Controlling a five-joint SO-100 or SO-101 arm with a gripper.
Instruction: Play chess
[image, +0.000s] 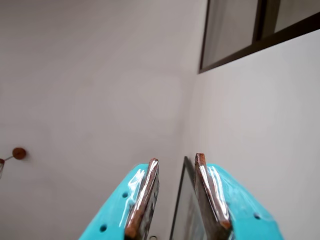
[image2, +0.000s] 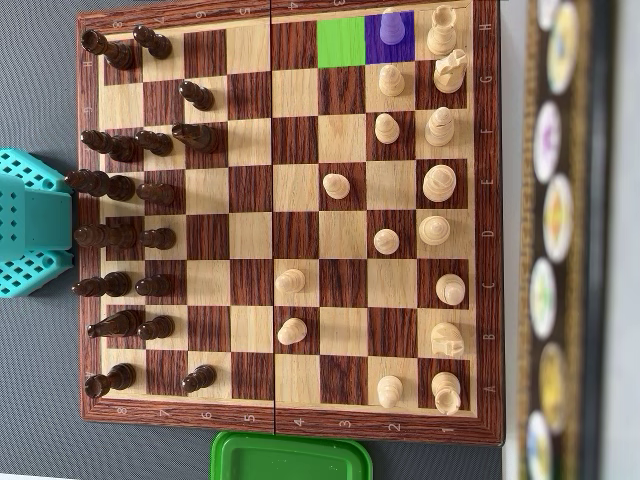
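Here, board: lies flat on the grey worktop, filling most of the overhead view, its fold running top to bottom.
Dark pieces: crowd the board's left edge, all standing upright; a few stand one or two files inward.
Light pieces: along the right edge, with some advanced toward the middle.
Marked squares: a green square and a purple square sit side by side at the top edge; a light pawn stands on the purple one.
Arm: its teal body sits off the board's left edge.
Claw: released, holding nothing; in the wrist view its teal fingers are apart and point up at a pale wall.
Green lid: touches the board's bottom edge.
Patterned strip: beyond the right edge, blurred.
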